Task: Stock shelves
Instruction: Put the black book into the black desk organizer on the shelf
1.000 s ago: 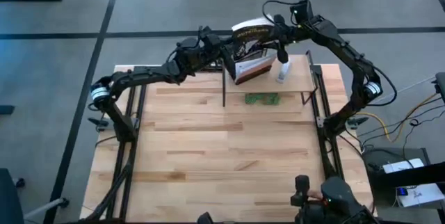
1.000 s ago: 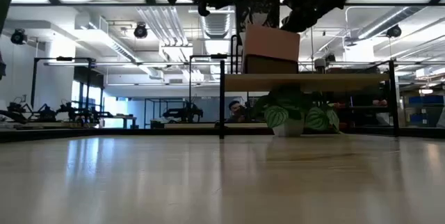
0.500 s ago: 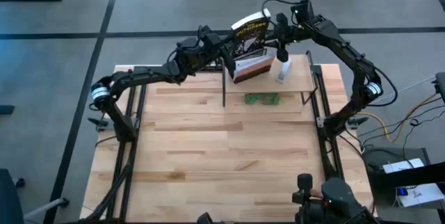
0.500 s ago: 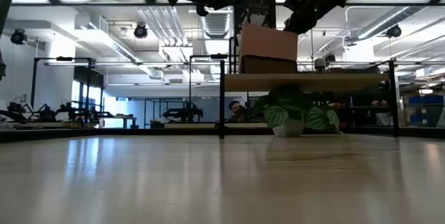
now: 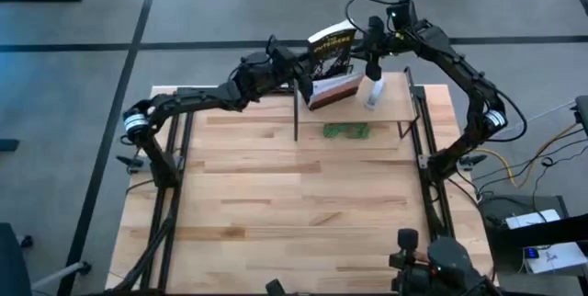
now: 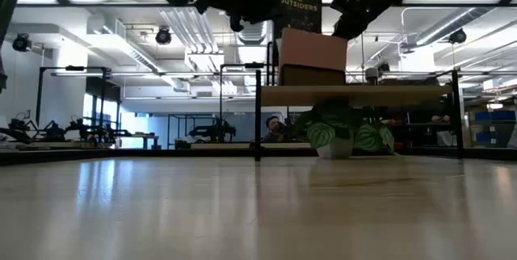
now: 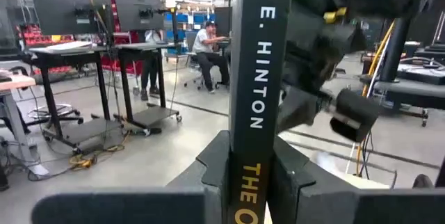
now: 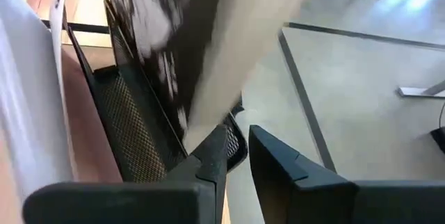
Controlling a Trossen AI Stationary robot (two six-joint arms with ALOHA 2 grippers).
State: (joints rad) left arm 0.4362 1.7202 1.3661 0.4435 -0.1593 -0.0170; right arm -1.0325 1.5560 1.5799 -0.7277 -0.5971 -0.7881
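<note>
The left gripper (image 5: pixel 299 64) is closed on the spine of the book (image 5: pixel 329 50); in the left wrist view its fingers (image 7: pixel 212 168) clamp both sides of the spine, whose long axis runs straight away from the claw. In the high view the book stands above the back-left part of the shelf (image 5: pixel 395 103), over the black rack (image 5: pixel 333 89) where a brown book (image 6: pixel 313 52) already leans. So the rack slot lies directly below the held book, and I judge that the coming move is a lowering, led by the left arm.

The right gripper (image 5: pixel 366 39) touches the far edge of the same book; in its wrist view the fingers (image 8: pixel 215 156) stand open beside the page edge, so I do not count it as gripping.

Compared with one second ago, the book is more tilted and sits lower in the low view.
</note>
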